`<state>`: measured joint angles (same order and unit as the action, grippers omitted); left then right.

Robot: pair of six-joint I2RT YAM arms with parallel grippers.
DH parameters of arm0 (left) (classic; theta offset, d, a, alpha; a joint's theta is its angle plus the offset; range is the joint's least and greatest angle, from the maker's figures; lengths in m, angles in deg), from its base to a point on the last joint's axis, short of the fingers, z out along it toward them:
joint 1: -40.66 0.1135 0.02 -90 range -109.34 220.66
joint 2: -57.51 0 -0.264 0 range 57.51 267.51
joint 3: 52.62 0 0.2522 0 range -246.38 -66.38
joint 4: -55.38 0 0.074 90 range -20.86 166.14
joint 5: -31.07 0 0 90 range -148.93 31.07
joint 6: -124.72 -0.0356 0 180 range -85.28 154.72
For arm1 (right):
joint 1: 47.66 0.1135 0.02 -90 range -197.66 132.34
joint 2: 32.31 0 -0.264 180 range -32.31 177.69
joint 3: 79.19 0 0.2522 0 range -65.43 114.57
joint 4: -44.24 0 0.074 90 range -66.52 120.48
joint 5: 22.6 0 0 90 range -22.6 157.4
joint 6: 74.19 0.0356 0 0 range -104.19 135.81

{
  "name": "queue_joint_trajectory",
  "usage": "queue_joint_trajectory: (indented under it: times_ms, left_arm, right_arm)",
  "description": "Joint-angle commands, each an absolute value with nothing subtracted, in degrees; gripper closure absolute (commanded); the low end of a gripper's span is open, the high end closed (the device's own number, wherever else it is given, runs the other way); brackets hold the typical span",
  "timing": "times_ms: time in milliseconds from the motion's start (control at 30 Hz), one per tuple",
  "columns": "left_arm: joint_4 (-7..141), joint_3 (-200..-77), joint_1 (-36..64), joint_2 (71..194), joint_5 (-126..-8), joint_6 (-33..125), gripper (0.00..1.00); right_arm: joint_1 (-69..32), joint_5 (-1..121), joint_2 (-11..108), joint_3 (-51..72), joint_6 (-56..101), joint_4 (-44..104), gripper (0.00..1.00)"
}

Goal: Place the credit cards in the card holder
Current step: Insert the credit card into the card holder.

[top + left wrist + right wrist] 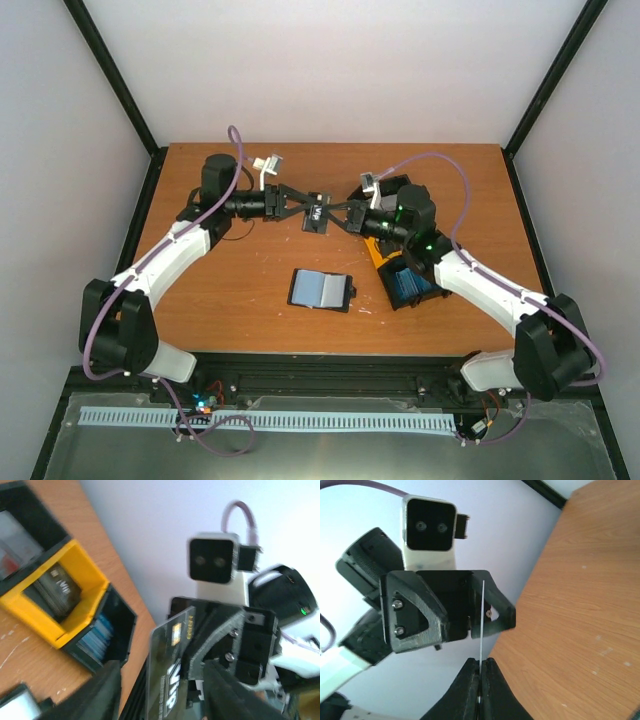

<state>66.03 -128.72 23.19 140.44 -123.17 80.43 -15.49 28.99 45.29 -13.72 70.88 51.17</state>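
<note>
A dark grey credit card [317, 213] marked VIP hangs in the air between my two grippers, above the middle of the table. My right gripper [342, 216] is shut on one edge of it. In the right wrist view the card shows edge-on [482, 615], pinched between the shut fingertips [481, 662]. My left gripper [298, 207] is open, one finger on each side of the card [167, 672], with gaps to both. The black card holder [322, 290] lies open on the table nearer the arms, a light blue card showing in it.
A joined row of plastic trays [403, 272] stands under the right arm. The yellow tray [75, 592] holds dark cards and the black tray [102, 635] holds blue cards. White walls close the table's back and sides.
</note>
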Motion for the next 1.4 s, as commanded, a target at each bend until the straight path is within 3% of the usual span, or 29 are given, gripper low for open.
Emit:
queue_joint_trajectory:
  times_ms: [0,100,267,667,1033,1200,1367]
  left_arm:
    - [82.06,-128.93,23.08,140.44,-109.39,72.39,0.41]
    - [87.68,-125.54,23.04,140.14,-101.06,69.9,0.28]
    - [88.42,-116.84,22.72,137.96,-92.19,69.89,0.25]
    - [80.91,-105.14,15.53,140.64,-80.7,74.2,0.55]
    - [74.54,-103.24,15.0,146.67,-82.62,73.01,0.8]
    - [73.58,-102.68,15.02,148.27,-82.48,71.94,0.82]
    - [73.15,-102.24,15.05,149.74,-81.86,71.06,0.92]
  right_arm:
    - [-15.17,36.95,41.15,-16.54,67.14,41.8,0.97]
    - [-15.09,42.5,38.77,-19.48,65.91,35.22,0.97]
    - [-13.2,45.22,39.27,-24.77,69.24,30.24,0.97]
    - [-9.61,44.91,48.64,-35.53,73.87,42.13,0.97]
    - [-8.98,40.76,59.73,-38.3,78.03,61.15,0.97]
    - [-8.99,40.32,62.35,-39.25,79.48,66.88,0.97]
    - [-8.98,40.48,64.46,-40.92,81.14,73.53,0.97]
